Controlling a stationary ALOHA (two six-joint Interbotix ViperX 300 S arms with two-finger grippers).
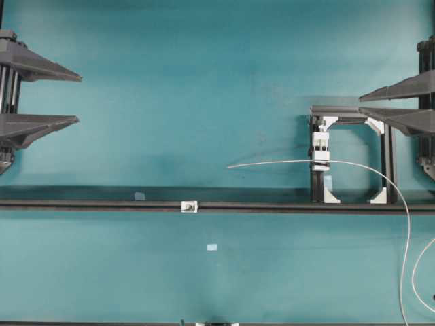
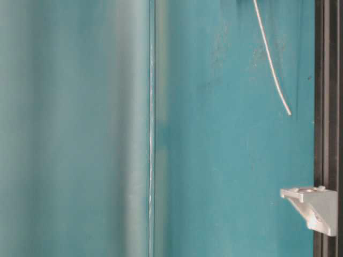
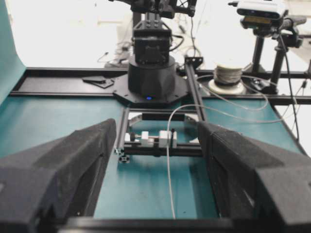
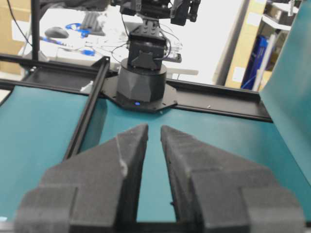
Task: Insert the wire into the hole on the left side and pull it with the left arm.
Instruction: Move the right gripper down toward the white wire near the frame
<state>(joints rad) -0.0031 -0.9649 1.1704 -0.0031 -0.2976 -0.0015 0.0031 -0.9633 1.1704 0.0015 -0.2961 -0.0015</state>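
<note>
Overhead: left gripper (image 1: 76, 100) at the left edge, dark-grey pointed fingers partly open, nothing between them. Right gripper (image 1: 362, 104) at the right edge, upper half, fingers with a narrow gap, empty. Thin whitish-grey wire (image 1: 292, 162) passes through the white clamp (image 1: 320, 151) in the black frame (image 1: 350, 155), right of centre; free tip points left, well apart from both grippers. Small white block with dark hole (image 1: 189, 206) sits on the long black rail (image 1: 102, 204), centre-lower. Pale blue tape scrap (image 1: 212, 247) below it on the teal table (image 1: 170, 102).

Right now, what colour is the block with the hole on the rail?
White, on the black rail: the block shows best in the overhead view.
</note>
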